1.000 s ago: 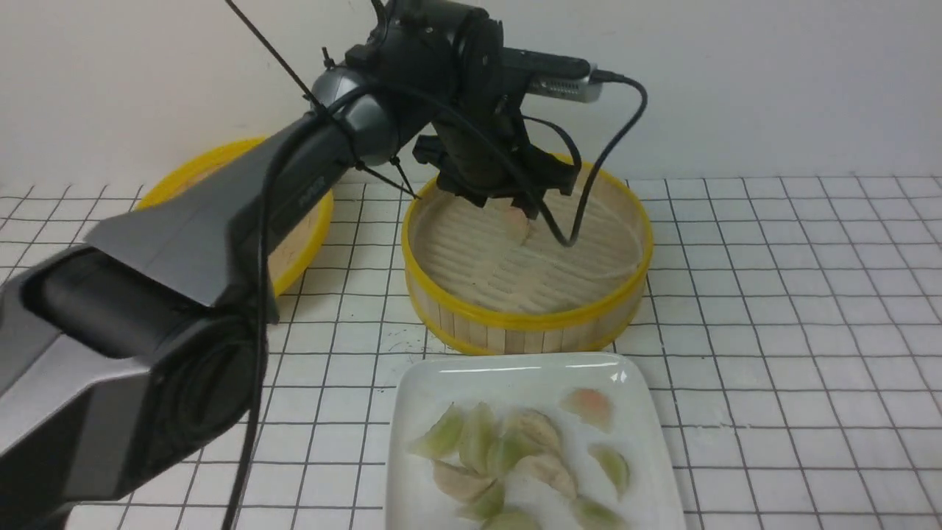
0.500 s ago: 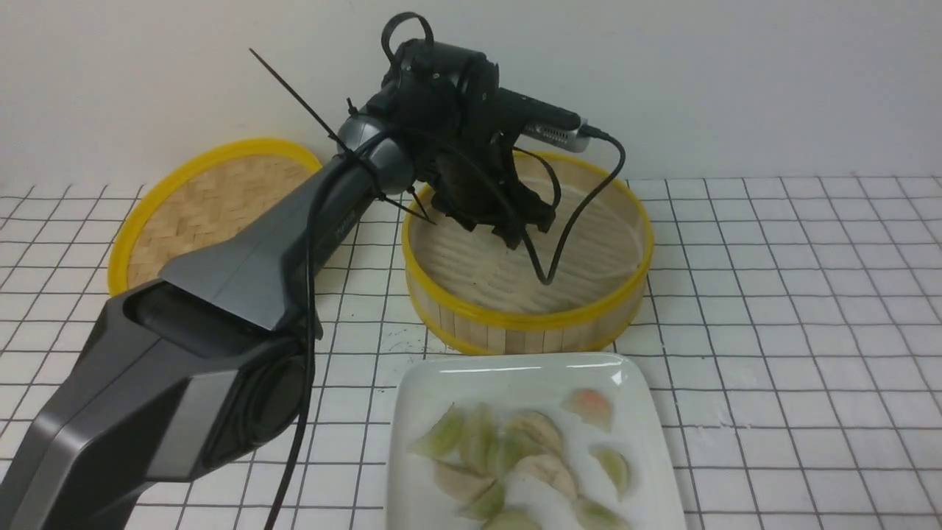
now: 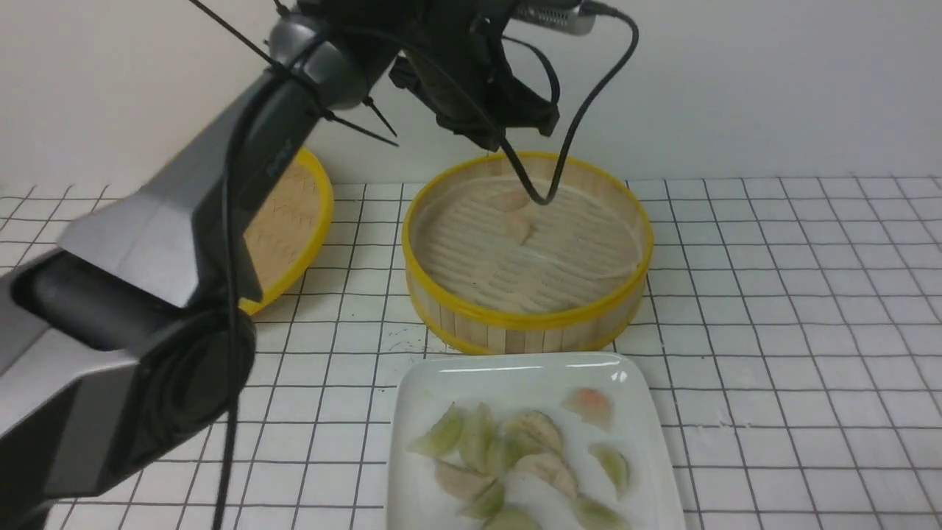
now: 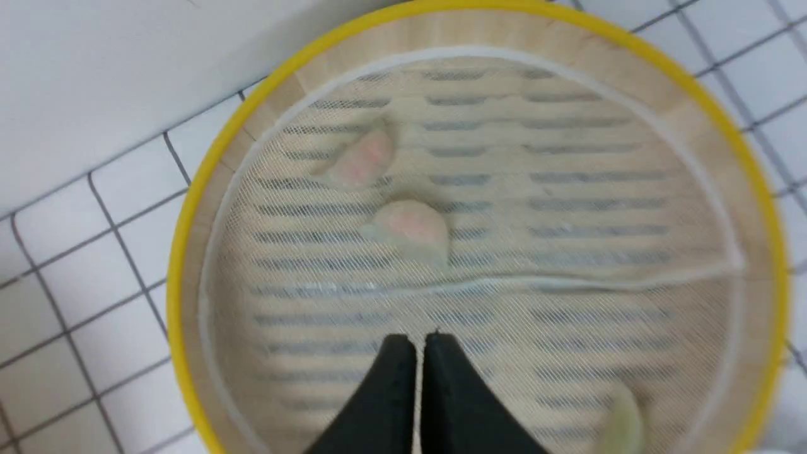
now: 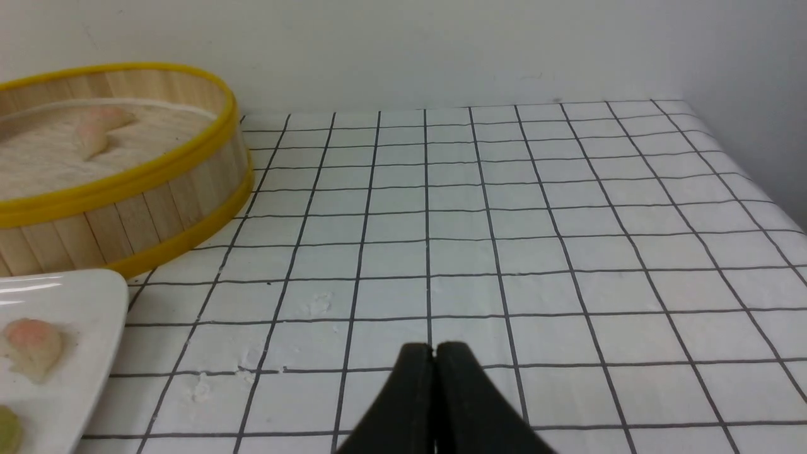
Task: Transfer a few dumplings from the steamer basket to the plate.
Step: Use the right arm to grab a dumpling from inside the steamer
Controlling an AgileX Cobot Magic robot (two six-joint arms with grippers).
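The steamer basket (image 3: pixel 526 320) stands behind the plate (image 3: pixel 515 368). Two pinkish dumplings (image 4: pixel 362 161) (image 4: pixel 413 227) lie on its mesh-lined floor, and a pale green dumpling (image 4: pixel 621 419) lies near its wall. My left gripper (image 4: pixel 419 340) hangs above the basket, shut with nothing between its fingers; in the front view this left gripper (image 3: pixel 493 140) is high over the back rim. Several green, beige and pinkish dumplings (image 3: pixel 508 449) lie on the plate. My right gripper (image 5: pixel 435 349) is shut and empty over the gridded tabletop, to the right of the plate (image 5: pixel 75 296).
A shallow woven yellow-rimmed lid (image 3: pixel 294 213) lies to the left of the basket, partly behind my left arm. A cable (image 3: pixel 581 118) hangs from the left wrist down over the basket. A wall runs close behind the basket.
My left gripper was open down in the basket by the dumplings. It has shut and risen above the rim with nothing in it. The dumplings stay on the basket floor.
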